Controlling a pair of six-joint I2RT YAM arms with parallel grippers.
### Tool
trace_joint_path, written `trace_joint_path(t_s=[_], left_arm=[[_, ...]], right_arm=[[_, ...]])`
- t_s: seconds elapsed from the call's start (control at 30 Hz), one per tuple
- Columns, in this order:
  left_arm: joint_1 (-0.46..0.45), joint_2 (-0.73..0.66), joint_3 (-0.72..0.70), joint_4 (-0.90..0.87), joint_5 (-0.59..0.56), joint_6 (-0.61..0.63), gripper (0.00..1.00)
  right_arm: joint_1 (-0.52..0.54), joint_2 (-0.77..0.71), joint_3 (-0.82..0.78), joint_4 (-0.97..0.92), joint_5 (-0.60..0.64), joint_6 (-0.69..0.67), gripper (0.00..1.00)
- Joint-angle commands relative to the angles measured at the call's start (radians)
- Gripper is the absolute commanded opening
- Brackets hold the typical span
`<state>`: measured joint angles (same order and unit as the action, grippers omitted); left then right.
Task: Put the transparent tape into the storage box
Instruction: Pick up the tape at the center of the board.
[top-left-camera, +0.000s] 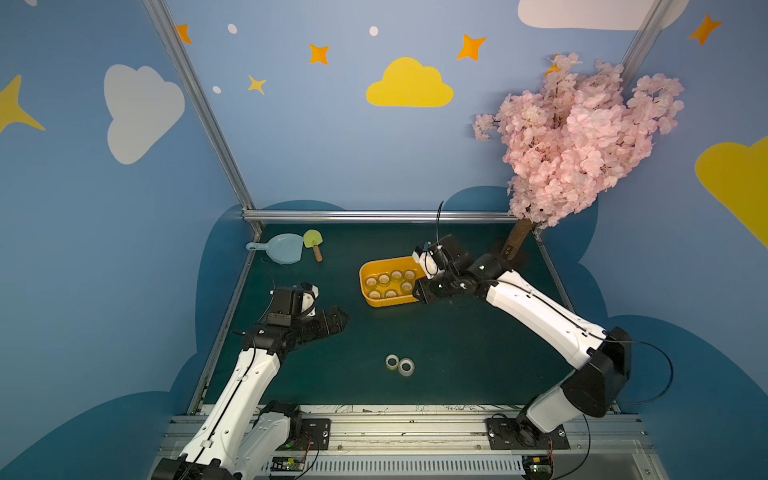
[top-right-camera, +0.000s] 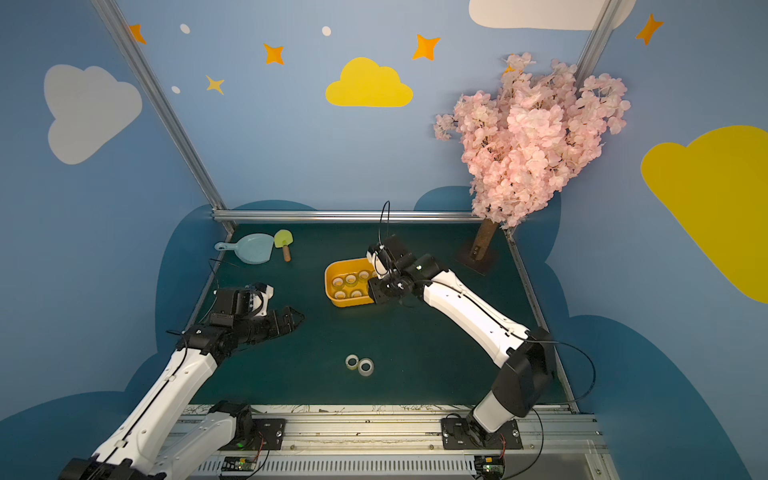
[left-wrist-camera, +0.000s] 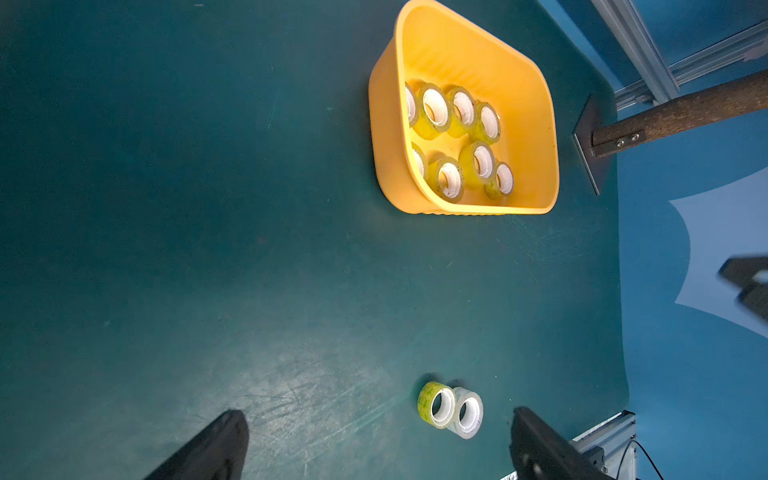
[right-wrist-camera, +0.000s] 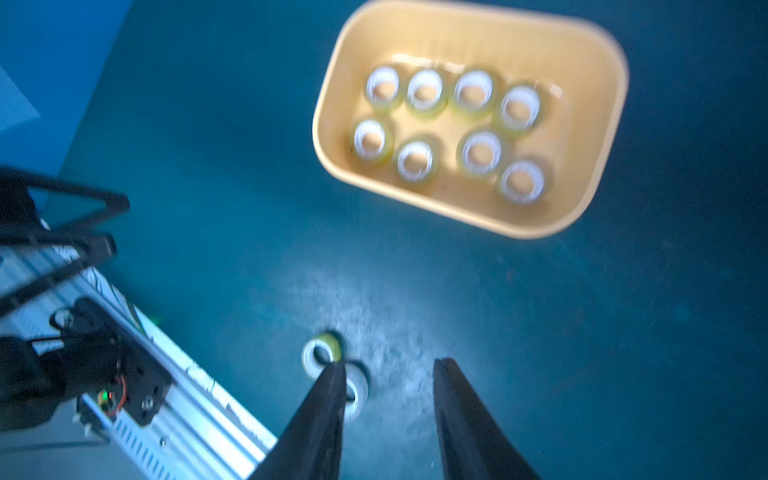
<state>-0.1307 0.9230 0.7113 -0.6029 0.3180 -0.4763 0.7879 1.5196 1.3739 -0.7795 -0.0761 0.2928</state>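
Starting at the front: the rail (top-left-camera: 374, 432) with both arm bases runs along the near edge. Just past it on the green mat (top-left-camera: 478, 353), about centre, two transparent tape rolls lie flat with their holes up, touching each other. The yellowish roll (top-left-camera: 392, 361) is on the left and the clear roll (top-left-camera: 406, 367) is right against it on the right. Neither one is in the box and nothing's touching them. A bit further in on the left is the left gripper (left-wrist-camera: 376, 419), out over the mat with its jaws spread wide and nothing between them. Its wrist cam shows the black fingers (left-wrist-camera: 220, 444) well apart. Further back, about centre, is the storage box (top-left-camera: 384, 302), the orange-yellow tub, sitting flat on the mat. It already has eight rolls (right-wrist-camera: 426, 77) in it, two rows of four, all hole-up. The right gripper (right-wrist-camera: 388, 365) is up over the box's right end in both top views, covering that corner. Its wrist cam is pretty blurry, but you can see the jaws are a moderate gap apart and holding nothing. In the far left corner there's a pale blue dustpan (top-left-camera: 284, 249) with a small yellow-green tool (top-left-camera: 311, 240) with a wooden handle just beside it. At the far right is a pink blossom tree (top-left-camera: 573, 137) on a brown trunk.
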Motion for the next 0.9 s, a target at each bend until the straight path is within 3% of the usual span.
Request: trace_joint_path(t_s=[0.0,0.2,0.33,0.87], left_arm=[[-0.003,-0.001,0.024,-0.022,-0.001,0.007,1.00],[-0.005,-0.006,0.023,-0.022,-0.010,0.007,1.00],[-0.004,-0.009,0.024,-0.024,-0.020,0.007,1.00],[-0.011,-0.024,0.022,-0.029,-0.042,0.007,1.00]], right_arm=[[0.049,-0.112,-0.204,0.092,-0.051,0.071,0.42],[0.132,-0.267,-0.518,0.214,-0.116,0.193,0.45],[0.183,-0.292,-0.611,0.251,-0.094,0.261,0.47],[0.257,-0.014,-0.441,0.176,0.034,0.339,0.50]])
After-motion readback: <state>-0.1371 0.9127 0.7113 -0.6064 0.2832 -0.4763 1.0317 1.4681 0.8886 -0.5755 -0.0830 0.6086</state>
